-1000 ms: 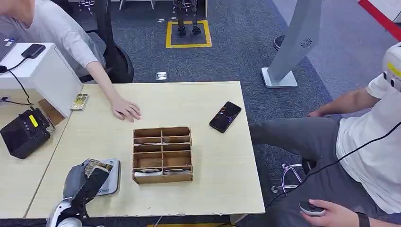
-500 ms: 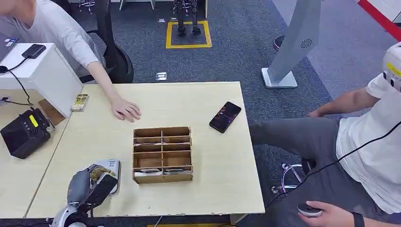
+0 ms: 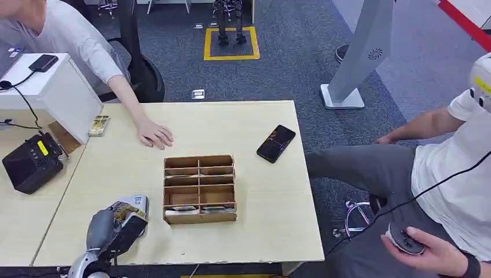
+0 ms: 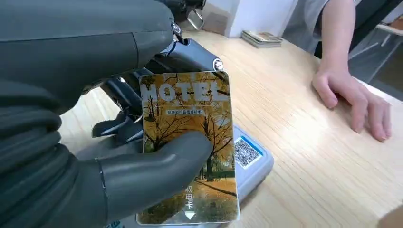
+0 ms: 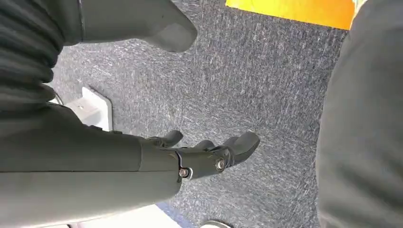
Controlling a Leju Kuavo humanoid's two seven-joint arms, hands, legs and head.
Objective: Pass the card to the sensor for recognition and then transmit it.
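Slippage is the risk: the left hand [image 4: 109,142] pinches the glossy, flat card [image 4: 190,147] between thumb and fingers [image 4: 119,128], and a smooth laminate (printed HOTEL) could slide or tilt off the reader. Just beyond the fingertips lies the grey, rounded plastic sensor [image 4: 252,159] on matte wood. The right hand [image 5: 204,154] hangs with fingers apart, holding nothing.

Robot lab: taped floor square [image 3: 231,41], grey carpet [image 3: 289,63], test table [image 3: 266,191].
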